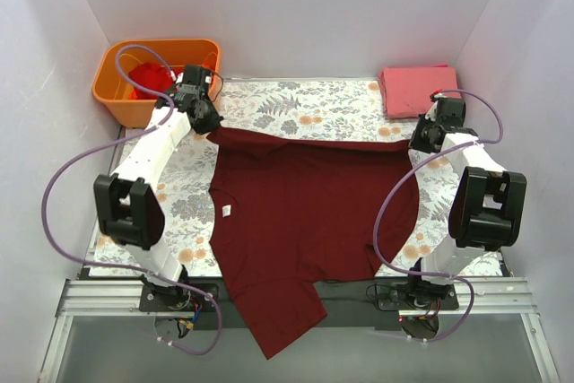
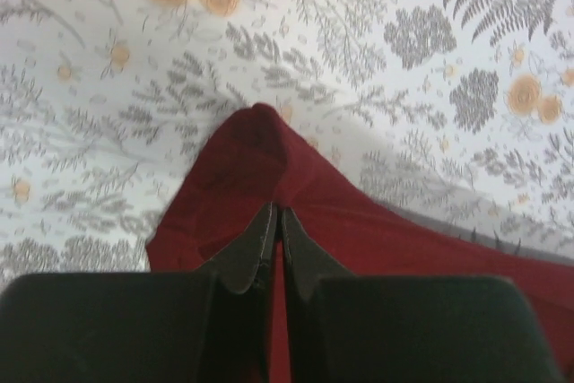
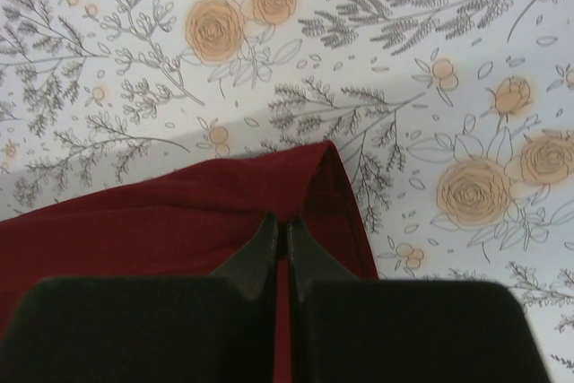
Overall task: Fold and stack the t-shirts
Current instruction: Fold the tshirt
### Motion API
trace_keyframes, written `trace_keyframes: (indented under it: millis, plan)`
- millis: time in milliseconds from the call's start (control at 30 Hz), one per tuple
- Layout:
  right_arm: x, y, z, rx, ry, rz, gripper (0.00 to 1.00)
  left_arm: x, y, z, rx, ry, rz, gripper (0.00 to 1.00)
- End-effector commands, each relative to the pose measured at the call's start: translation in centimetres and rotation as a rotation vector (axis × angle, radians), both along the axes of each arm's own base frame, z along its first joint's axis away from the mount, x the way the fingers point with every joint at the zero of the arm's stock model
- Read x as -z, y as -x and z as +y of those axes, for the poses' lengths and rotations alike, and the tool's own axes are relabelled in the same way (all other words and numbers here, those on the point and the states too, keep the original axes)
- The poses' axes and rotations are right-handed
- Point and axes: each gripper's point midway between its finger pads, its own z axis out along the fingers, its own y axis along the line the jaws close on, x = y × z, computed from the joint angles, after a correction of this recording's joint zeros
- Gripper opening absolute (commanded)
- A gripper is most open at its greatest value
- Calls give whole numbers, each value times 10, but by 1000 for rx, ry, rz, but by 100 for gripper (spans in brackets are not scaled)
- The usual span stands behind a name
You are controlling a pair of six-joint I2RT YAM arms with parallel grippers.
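A dark maroon t-shirt (image 1: 305, 213) lies spread on the floral table, with a small white neck label (image 1: 227, 212) at its left and one part hanging over the near edge. My left gripper (image 1: 208, 126) is shut on its far left corner (image 2: 260, 145). My right gripper (image 1: 418, 143) is shut on its far right corner (image 3: 327, 177). Both corners are pinched between the fingertips and lifted well off the table. A folded salmon-pink t-shirt (image 1: 417, 89) lies at the far right. A bright red shirt (image 1: 148, 78) sits in the bin.
An orange plastic bin (image 1: 117, 100) stands at the far left corner. The floral cloth (image 1: 305, 105) covers the table. White walls close in the left, back and right. A metal rail (image 1: 287, 298) runs along the near edge.
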Motion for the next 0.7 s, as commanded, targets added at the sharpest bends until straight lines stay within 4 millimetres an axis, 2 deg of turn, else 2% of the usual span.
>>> trace_keyframes:
  millis: [0, 33, 67, 167, 267, 300, 500, 667]
  plan:
    - [0, 17, -11, 47, 35, 21, 1, -10, 36, 5, -23, 40, 11, 0]
    - [1, 20, -12, 51, 38, 29, 1, -14, 44, 4, -23, 60, 3, 0]
    - [4, 25, -13, 54, 42, 40, 1, -1, 57, 0, -10, 87, 45, 0]
    - [7, 33, -16, 67, 53, 59, 1, 8, 81, -6, 4, 138, 77, 0]
    - [7, 39, -16, 80, 52, 65, 1, 8, 95, -2, -10, 139, 75, 0]
    - [7, 41, -16, 84, 49, 68, 1, 17, 102, 0, -16, 135, 97, 0]
    - [-4, 56, -22, 139, 75, 50, 1, 45, 118, -1, -32, 144, 176, 0]
    - [6, 71, -25, 165, 85, 81, 1, 48, 121, -6, -20, 172, 184, 0]
